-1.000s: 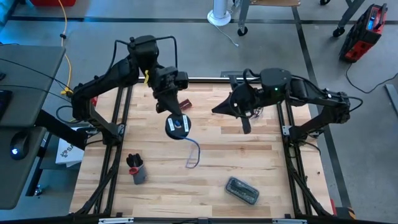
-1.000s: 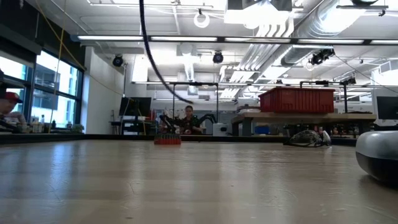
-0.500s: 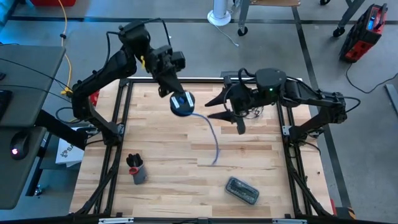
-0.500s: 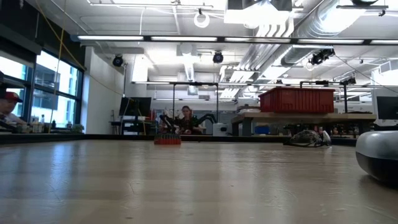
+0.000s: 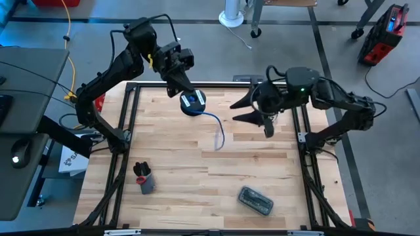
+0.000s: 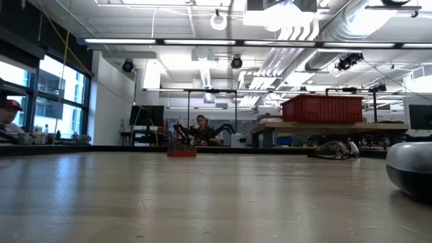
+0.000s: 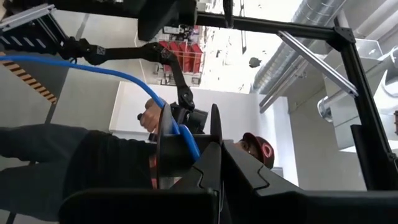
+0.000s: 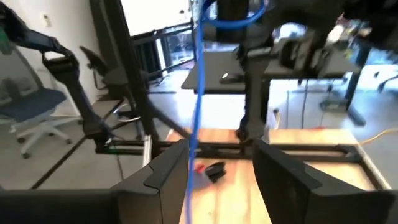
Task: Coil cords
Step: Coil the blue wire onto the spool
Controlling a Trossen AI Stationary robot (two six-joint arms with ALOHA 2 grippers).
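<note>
A small round black reel (image 5: 192, 101) with a blue-white patch hangs above the table's far edge, with my left gripper (image 5: 183, 92) shut on it. The thin blue cord (image 5: 218, 131) leaves the reel and hangs in a loose curve toward the table's middle. In the left wrist view the reel (image 7: 180, 146) shows edge-on, with the cord (image 7: 93, 67) running off it. My right gripper (image 5: 237, 111) stands open to the right of the cord, pointing at it. In the right wrist view the cord (image 8: 196, 93) hangs ahead of its spread fingers, and nothing is between them. My left gripper pinches the reel at its rim (image 7: 214, 134) between its two shut fingers, which come level from the table's far left. The fingers hide the exact spot. The reel is lifted clear with its patched face up, and the cord hangs slack below it.
A dark holder with red-tipped things (image 5: 143, 177) stands at the near left. A grey case (image 5: 256, 200) lies at the near right and shows at the low view's right edge (image 6: 410, 169). A small red thing (image 6: 181, 152) sits at the far edge. People are in the room behind.
My left gripper has carried the reel toward the table's far edge and a little to the right. The hanging cord has swung after it, toward the right and away from the near side. My right gripper has opened and drawn back toward the table's right edge.
</note>
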